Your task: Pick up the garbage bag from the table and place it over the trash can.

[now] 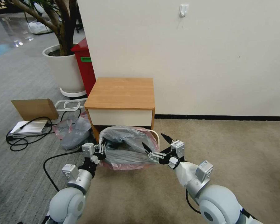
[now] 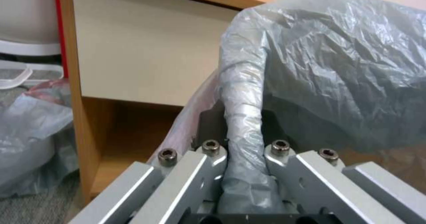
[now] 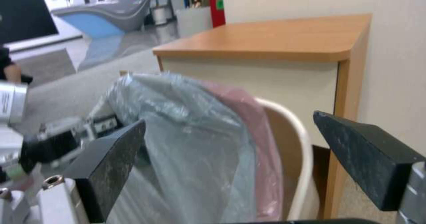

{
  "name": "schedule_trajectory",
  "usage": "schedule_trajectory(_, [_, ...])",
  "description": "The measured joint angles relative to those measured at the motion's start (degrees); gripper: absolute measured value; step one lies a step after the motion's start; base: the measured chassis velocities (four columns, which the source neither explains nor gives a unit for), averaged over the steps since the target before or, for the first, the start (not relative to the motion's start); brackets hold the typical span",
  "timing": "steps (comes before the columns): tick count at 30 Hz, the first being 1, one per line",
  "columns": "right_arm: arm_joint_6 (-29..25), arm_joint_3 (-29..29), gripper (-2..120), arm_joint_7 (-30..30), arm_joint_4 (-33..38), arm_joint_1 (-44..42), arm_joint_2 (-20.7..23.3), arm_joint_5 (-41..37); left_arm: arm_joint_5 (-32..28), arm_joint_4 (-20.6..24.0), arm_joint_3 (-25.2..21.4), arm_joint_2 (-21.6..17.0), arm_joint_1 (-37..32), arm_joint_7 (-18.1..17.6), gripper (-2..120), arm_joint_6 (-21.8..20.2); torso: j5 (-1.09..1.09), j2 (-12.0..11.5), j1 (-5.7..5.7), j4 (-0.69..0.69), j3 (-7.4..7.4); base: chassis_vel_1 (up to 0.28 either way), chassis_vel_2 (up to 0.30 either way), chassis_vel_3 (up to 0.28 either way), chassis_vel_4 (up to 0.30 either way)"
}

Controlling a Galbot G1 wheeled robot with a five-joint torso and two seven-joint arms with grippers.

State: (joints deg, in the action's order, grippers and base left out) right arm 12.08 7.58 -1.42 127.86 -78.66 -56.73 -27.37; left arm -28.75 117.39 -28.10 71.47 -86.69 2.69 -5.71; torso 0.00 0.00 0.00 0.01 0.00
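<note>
Draping over the small cream-white plastic trash can (image 1: 156, 135) before the light-brown wooden bench (image 1: 121, 92), the thin grey translucent garbage bag (image 1: 127, 137) is clenched by the left tool (image 1: 100, 151); the right tool (image 1: 155, 145) gapes released at its far side.

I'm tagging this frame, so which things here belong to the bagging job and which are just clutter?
Job: bag, bin, table, left tool shut on bag, right tool open beside bin.
Clutter: red bin, planter, cardboard, cables, plastic heap.
</note>
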Motion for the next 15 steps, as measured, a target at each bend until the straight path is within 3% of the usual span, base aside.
schedule_trajectory(15, [3.89,-0.58,96,-0.06,1.35,-0.05,2.36,-1.29,2.55,-0.05,0.87,0.28,-0.04,0.82,5,0.88,0.00,0.00,0.00,-0.01,0.00,0.000,0.000,0.000,0.000])
